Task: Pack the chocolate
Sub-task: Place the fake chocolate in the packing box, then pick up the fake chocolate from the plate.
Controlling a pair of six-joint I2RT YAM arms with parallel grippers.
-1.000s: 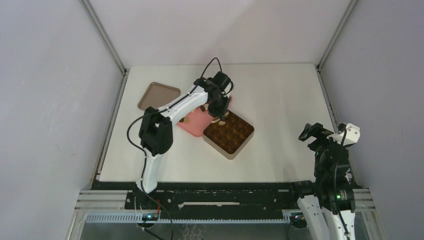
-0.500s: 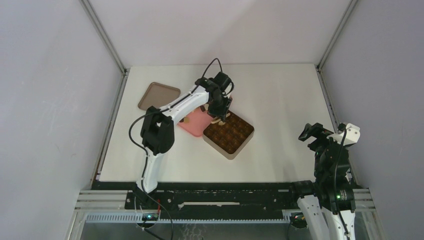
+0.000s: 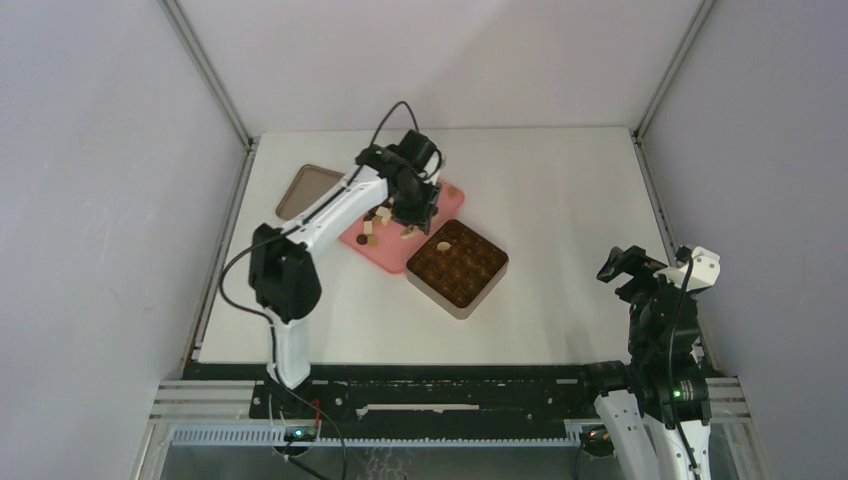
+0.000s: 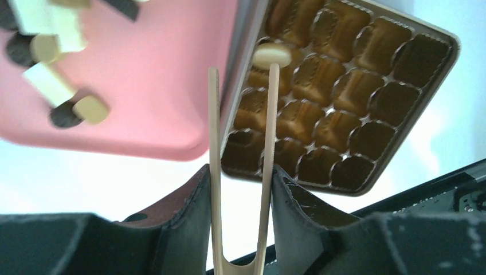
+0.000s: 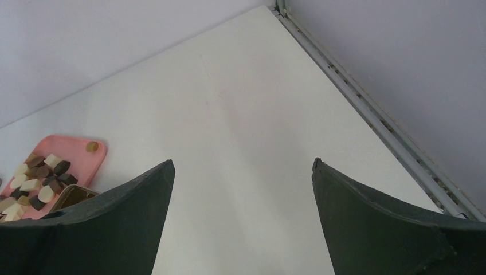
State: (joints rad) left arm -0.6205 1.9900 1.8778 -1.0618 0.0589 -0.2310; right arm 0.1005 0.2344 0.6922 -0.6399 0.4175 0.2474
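Beside the tin [image 3: 470, 272], over the pink tray [image 4: 160, 86] lying against its side, my left end effector [image 4: 240, 172] is clamped on the wooden tongs [image 4: 214, 137]. The tong tips stand apart with nothing between them. One cream piece [image 4: 272, 55] sits in a tin cell on the tray side; the other cells I can see look empty. Otherwise the chocolate [image 4: 44, 82] is a loose heap on the part of the tray away from the tin. Reads as the next pick. Plan: take a piece on the heap's tin-side fringe, e.g. the tan piece [image 4: 90, 109], not one hemmed in by neighbours. Set both tips across its short axis, come down until they straddle it, then squeeze slowly. The tongs are springy, so a rounded candy will likely squirt out if pinched hard or off-centre. Lift straight, clear the tin rim, release low over a cell next to the filled one. Right end effector [image 5: 240, 189] is well off to the tin's right, jaws wide, holding nothing.
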